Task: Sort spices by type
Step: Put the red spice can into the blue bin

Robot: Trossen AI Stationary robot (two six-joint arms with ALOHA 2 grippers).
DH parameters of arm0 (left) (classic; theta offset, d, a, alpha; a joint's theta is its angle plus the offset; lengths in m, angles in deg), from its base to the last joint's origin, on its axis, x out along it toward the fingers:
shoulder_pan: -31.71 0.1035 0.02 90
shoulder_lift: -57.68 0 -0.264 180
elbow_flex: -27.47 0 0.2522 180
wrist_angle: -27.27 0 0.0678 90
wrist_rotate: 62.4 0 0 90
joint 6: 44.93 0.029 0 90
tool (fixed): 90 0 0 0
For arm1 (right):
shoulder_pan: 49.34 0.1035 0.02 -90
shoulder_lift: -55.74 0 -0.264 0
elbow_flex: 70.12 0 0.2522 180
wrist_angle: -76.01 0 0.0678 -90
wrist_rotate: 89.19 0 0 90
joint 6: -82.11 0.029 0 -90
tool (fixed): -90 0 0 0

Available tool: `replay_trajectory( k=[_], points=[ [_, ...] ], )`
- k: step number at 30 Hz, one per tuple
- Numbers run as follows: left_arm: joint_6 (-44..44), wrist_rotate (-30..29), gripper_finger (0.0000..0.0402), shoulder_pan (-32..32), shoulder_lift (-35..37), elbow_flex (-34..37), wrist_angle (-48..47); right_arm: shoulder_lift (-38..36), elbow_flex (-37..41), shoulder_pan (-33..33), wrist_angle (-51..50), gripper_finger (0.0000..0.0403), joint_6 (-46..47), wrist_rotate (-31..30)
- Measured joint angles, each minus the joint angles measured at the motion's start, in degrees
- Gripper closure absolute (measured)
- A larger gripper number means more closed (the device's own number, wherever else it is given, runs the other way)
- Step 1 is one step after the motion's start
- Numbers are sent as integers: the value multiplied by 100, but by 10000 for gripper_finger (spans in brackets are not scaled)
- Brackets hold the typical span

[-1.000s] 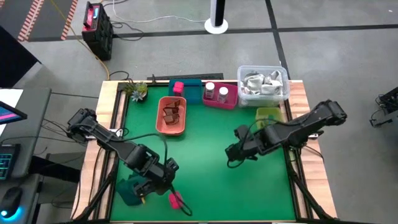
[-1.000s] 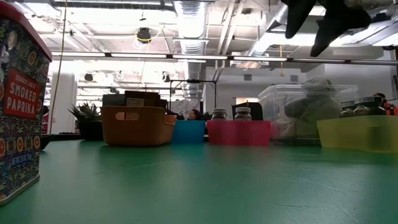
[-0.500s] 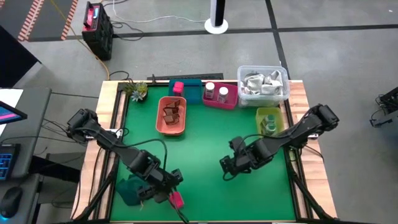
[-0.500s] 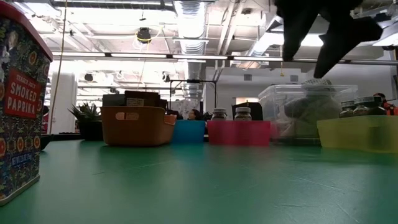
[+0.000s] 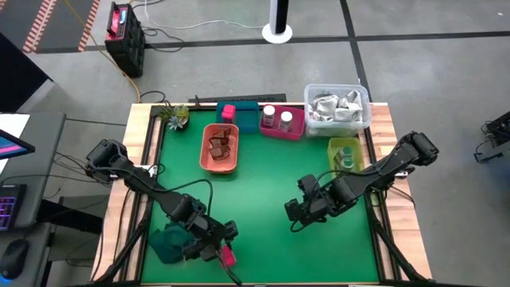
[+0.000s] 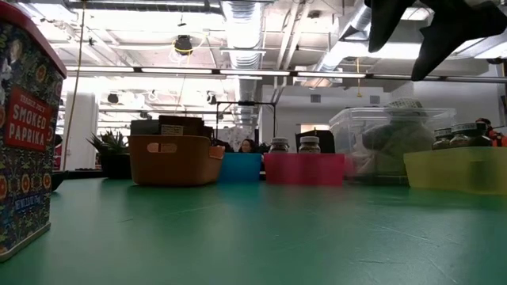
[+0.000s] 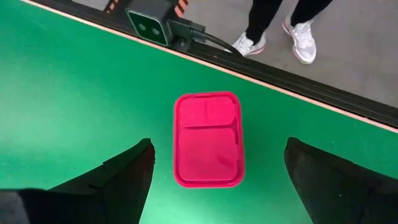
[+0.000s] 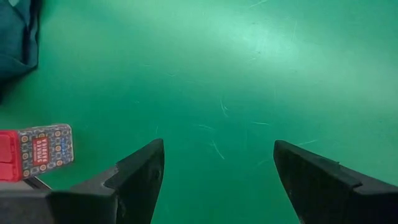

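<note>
A magenta-lidded spice box (image 7: 208,138) printed "Smoked Paprika" stands on the green mat near the table's near edge (image 5: 227,257), large at the low view's left (image 6: 28,134). My left gripper (image 7: 219,146) hovers open above it (image 5: 217,247), one finger on either side, touching nothing. My right gripper (image 5: 296,214) hangs open over the bare mat at mid-table (image 8: 219,147). A second magenta box (image 5: 229,112) sits in the teal bin. Reddish-brown pieces (image 5: 220,146) lie in the orange bin, two white-topped jars (image 5: 277,118) in the magenta bin, greenish jars (image 5: 346,162) in the yellow bin.
A dark green cloth (image 5: 166,244) lies crumpled left of the box. A clear tub of shiny packets (image 5: 336,108) and a small plant (image 5: 175,115) stand at the far edge. A camera mount (image 7: 149,25) sits on the near rail, with a person's legs (image 7: 280,25) beyond.
My left gripper has moved toward the table's near edge and right, from beside the cloth to over the magenta box. My right gripper has travelled from mid-table toward the near edge, ending a little lower. The box has stayed put.
</note>
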Motion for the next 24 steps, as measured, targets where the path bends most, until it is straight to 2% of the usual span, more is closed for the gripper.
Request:
replay_trajectory(
  k=[9,18,24],
  points=[
    [-406,-24,58,5,1,779,1688,0,0,0,55,79,-15,0],
    [-542,-26,58,5,0,1329,2065,-2,0,0,81,79,-115,-2],
    [-915,-30,58,5,0,1605,2702,-2,0,0,77,79,-233,-2]
  ],
)
